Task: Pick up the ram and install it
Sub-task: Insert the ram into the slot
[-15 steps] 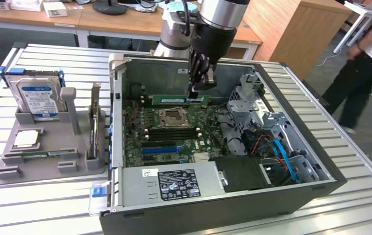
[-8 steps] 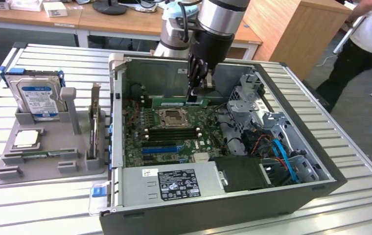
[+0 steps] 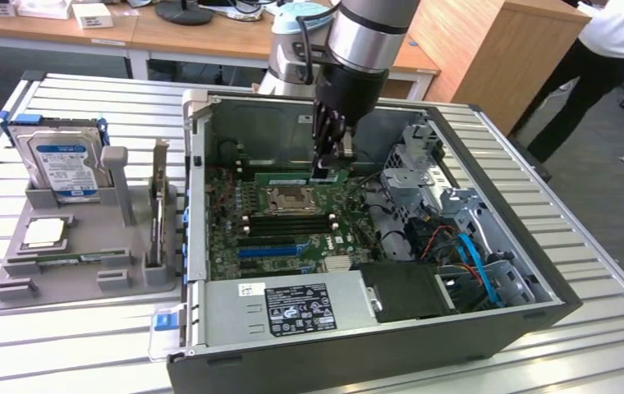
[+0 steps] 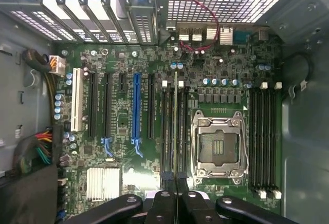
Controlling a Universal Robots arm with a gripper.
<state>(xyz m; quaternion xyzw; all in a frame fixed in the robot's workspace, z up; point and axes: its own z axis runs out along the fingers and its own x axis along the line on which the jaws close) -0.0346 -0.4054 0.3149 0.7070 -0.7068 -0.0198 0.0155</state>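
open pc case (image 3: 400,361) on slatted table (image 3: 71,345), motherboard (image 3: 230,234) exposed. gripper (image 3: 330,168) down inside, fingers clamped on the ram (image 3: 285,176) - green stick held edge-down over the slots just beside the cpu socket (image 3: 288,199) - seated or not, can't tell.

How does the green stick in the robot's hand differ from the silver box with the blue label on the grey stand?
The ram stick is thin, narrow and green; the hard drive is a broad silver box in a blue frame. The ram stick is gripped by the hand inside the computer case; the hard drive sits in the grey stand outside it. Both stand on edge.
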